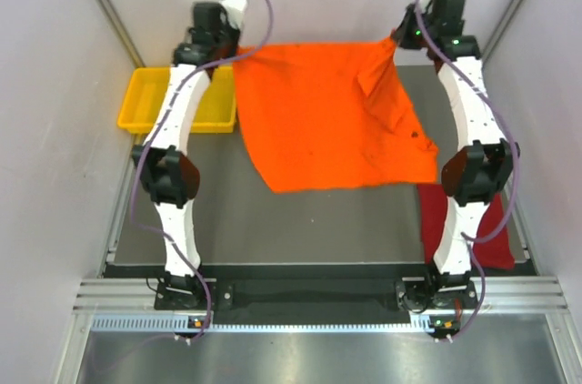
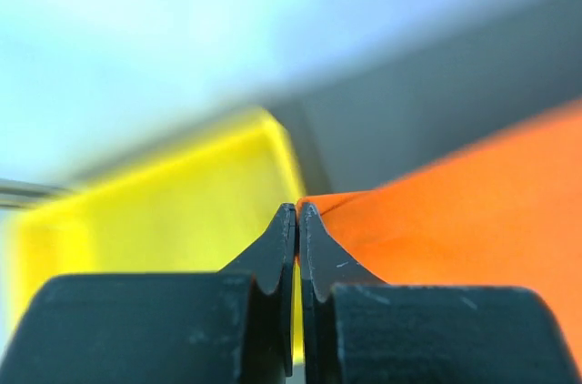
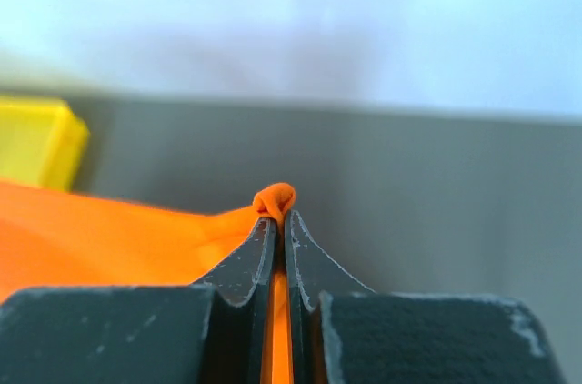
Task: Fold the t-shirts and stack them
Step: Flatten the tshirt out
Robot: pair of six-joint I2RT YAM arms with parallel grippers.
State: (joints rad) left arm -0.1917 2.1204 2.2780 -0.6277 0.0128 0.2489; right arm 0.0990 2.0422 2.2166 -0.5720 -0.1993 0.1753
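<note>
The bright orange t-shirt [image 1: 332, 116] is stretched out above the table between both arms, its near edge hanging toward the front. My left gripper [image 1: 229, 50] is shut on its far left corner; in the left wrist view [image 2: 298, 211] the orange cloth [image 2: 473, 211] runs off to the right of the closed jaws. My right gripper [image 1: 400, 36] is shut on the far right corner; in the right wrist view [image 3: 278, 218] a small wad of orange cloth [image 3: 275, 197] sticks out above the closed tips. The dark red t-shirt [image 1: 491, 238] lies at the near right, partly hidden by the right arm.
A yellow plastic tray [image 1: 145, 97] sits at the far left of the table, beside the left arm; it also shows in the left wrist view [image 2: 155, 220] and the right wrist view [image 3: 36, 143]. White walls enclose the dark table [image 1: 300, 220].
</note>
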